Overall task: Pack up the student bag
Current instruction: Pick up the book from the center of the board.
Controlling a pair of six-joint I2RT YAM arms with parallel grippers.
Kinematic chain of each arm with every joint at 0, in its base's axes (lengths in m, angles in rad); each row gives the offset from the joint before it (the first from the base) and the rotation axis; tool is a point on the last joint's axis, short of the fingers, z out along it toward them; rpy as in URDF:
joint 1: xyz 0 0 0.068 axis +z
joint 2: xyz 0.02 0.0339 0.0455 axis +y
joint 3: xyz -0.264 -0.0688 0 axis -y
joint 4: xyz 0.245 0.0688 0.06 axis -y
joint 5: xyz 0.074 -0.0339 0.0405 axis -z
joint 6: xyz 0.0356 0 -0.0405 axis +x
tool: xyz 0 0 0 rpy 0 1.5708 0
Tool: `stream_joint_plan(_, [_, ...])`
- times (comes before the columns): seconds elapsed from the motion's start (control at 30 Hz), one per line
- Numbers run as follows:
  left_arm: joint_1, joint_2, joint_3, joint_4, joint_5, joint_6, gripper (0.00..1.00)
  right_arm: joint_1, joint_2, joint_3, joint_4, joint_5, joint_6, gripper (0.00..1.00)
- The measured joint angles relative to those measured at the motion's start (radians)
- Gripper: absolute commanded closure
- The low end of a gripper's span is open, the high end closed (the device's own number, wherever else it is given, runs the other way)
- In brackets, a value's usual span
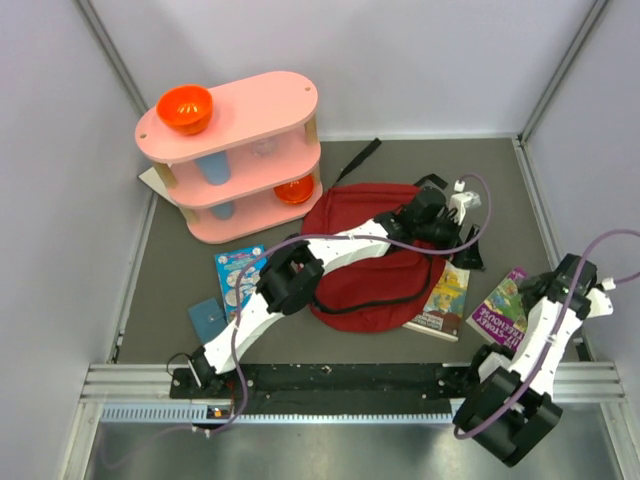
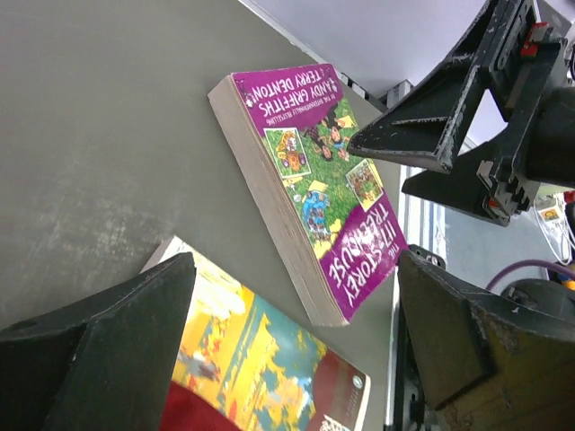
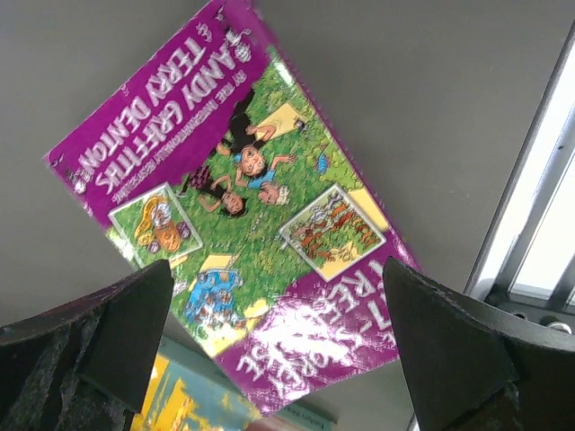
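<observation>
The dark red student bag (image 1: pixel 365 262) lies flat mid-table, and its edge shows at the bottom of the left wrist view (image 2: pixel 193 415). My left arm reaches across it. My left gripper (image 1: pixel 466 248) is open and empty (image 2: pixel 296 359), hovering above a yellow book (image 1: pixel 443 298) that rests against the bag's right edge (image 2: pixel 260 368). A purple book (image 1: pixel 500 308) lies flat to the right of it (image 2: pixel 314 180). My right gripper (image 1: pixel 532 292) is open and empty (image 3: pixel 278 350), just above the purple book (image 3: pixel 243 215).
A pink three-tier shelf (image 1: pixel 235 150) with an orange bowl (image 1: pixel 185 108) on top stands at the back left. A blue book (image 1: pixel 238 280) and a small blue card (image 1: pixel 205 318) lie left of the bag. White walls enclose the table.
</observation>
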Motion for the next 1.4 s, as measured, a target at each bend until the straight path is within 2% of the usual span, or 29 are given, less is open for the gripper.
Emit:
stream_joint_plan(0.2, [-0.008,0.111,0.071,0.076,0.032,-0.072,0.01,-0.016,0.048,-0.066,0.08,0.054,0.042,0.01])
stream_joint_plan(0.47, [-0.019,0.129,0.091,0.134,0.052,-0.106,0.01,-0.017,0.041,-0.177,0.216,0.129,0.069,0.01])
stream_joint_plan(0.63, [-0.032,0.144,0.119,0.167,0.056,-0.113,0.01,-0.019,0.063,-0.209,0.332,0.11,0.051,0.01])
stream_joint_plan(0.9, [-0.055,0.219,0.141,0.168,0.056,-0.129,0.01,-0.032,0.134,-0.206,0.463,-0.062,-0.1,0.03])
stream_joint_plan(1.13, [-0.056,0.241,0.155,0.153,0.069,-0.169,0.01,-0.032,0.167,-0.208,0.554,-0.259,-0.151,0.03])
stream_joint_plan(1.4, [-0.042,0.241,0.166,0.114,0.063,-0.227,0.03,-0.043,0.19,-0.209,0.602,-0.356,-0.199,0.05])
